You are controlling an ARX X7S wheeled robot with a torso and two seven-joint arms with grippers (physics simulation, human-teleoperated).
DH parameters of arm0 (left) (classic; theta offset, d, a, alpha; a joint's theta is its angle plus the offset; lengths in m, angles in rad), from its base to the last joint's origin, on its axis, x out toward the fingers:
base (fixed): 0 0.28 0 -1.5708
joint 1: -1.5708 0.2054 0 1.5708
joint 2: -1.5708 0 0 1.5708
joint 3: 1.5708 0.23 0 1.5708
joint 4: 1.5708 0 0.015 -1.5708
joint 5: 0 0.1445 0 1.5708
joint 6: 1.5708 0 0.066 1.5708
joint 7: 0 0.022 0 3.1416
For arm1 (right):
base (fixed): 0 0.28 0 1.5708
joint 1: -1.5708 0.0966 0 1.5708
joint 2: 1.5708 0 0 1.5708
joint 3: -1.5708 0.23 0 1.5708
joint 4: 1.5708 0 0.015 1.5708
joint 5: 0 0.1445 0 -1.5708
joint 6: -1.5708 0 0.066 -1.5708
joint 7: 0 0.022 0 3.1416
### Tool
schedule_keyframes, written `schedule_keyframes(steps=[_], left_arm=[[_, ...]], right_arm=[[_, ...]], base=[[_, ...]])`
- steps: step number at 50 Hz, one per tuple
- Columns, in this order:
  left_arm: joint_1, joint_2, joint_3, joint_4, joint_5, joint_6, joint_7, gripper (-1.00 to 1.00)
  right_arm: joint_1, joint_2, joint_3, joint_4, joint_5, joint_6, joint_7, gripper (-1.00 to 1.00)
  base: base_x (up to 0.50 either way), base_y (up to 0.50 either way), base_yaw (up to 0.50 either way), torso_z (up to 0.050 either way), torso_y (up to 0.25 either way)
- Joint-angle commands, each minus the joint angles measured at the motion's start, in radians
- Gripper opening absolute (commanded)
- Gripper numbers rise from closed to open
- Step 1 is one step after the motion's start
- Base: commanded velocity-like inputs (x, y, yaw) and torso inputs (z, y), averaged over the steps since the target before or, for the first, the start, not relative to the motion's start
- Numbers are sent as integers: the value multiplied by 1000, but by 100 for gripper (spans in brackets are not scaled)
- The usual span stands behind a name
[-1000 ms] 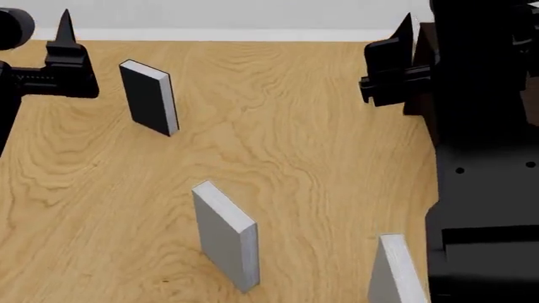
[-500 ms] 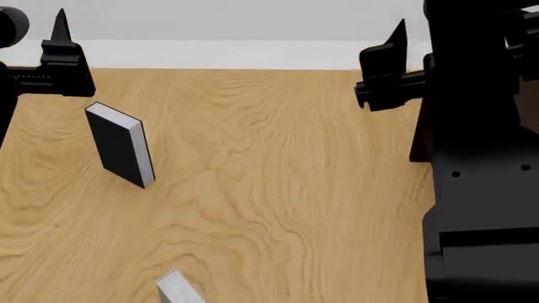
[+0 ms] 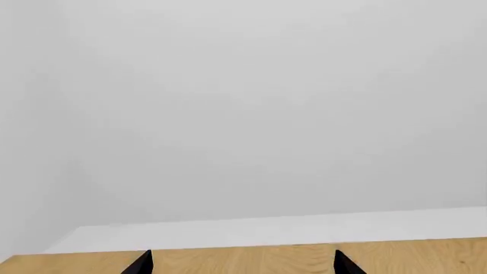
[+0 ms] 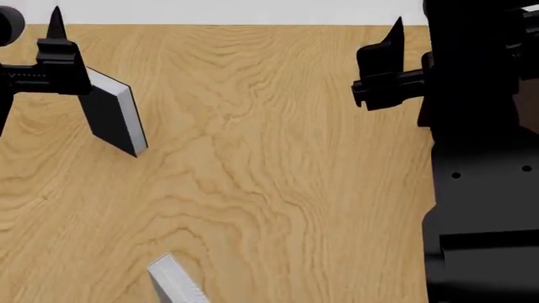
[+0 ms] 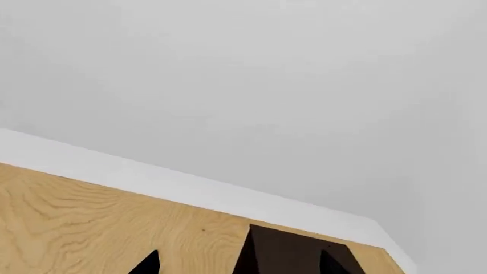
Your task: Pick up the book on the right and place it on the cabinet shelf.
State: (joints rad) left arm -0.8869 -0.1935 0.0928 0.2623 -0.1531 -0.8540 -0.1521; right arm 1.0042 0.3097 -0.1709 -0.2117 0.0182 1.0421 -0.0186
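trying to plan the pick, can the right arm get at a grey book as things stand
Probably not yet. The right gripper is raised at the far right, beside the dark cabinet. The only grey book showing is at the view's bottom edge, left of centre, partly cut off. The floor between looks bare.

A pale oak-grain wooden floor (image 4: pixel 278 158) fills the frame. At far left, the black left pincer (image 4: pixel 55 53) hangs raised, overlapping a black-covered upright book with white page edges (image 4: pixel 113 120). A light-grey hardcover book (image 4: pixel 177 281) is cut off by the lower edge. The black right pincer (image 4: pixel 389 60) hangs beside a very dark boxy cabinet (image 4: pixel 484 158).
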Motion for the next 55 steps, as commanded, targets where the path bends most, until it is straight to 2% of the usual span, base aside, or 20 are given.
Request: schedule_keyframes(steps=[1, 10, 13, 22, 24, 27, 29, 37, 46, 55], left_arm=[[2, -6, -4, 6, -9, -1, -4, 100], [18, -16, -5, 36, -18, -12, -3, 100], [25, -21, -10, 40, -23, -12, -1, 100], [40, -33, -13, 62, -31, -17, 1, 100], [41, -34, -13, 64, -31, -16, 1, 100], [42, -39, -13, 67, -32, -17, 1, 100], [41, -39, -16, 69, -34, -18, 0, 100], [43, -42, -23, 61, -41, -7, 1, 100], [36, -44, -23, 61, -46, -8, -2, 100], [36, -48, -18, 63, -48, -6, -4, 100]], right_arm=[[18, 2, -7, -46, 14, 55, -16, 100], [39, 20, 1, -153, 39, 185, -46, 100], [42, -2, 69, -204, 84, 278, -76, 100], [74, 11, 131, -363, 164, 528, -105, 100], [78, 68, 159, -352, 408, 528, 69, 100], [117, 179, 193, -305, 858, 528, 480, 100], [138, 220, 185, -285, 1142, 526, 622, 100], [152, 347, 149, -267, 1696, 483, 1069, 100], [205, 473, 24, -293, 2037, 340, 1321, 100], [271, 557, -95, -347, 2232, 237, 1449, 100]], base=[[0, 0, 0, 0, -152], [-1, 0, 0, 0, -74], [0, 0, 0, 0, 0], [0, 0, 0, 0, 0], [0, 0, 0, 0, 0], [0, 0, 0, 0, 0], [0, 0, 0, 0, 0], [0, 0, 0, 0, 0], [0, 0, 0, 0, 0], [0, 0, 0, 0, 0]])
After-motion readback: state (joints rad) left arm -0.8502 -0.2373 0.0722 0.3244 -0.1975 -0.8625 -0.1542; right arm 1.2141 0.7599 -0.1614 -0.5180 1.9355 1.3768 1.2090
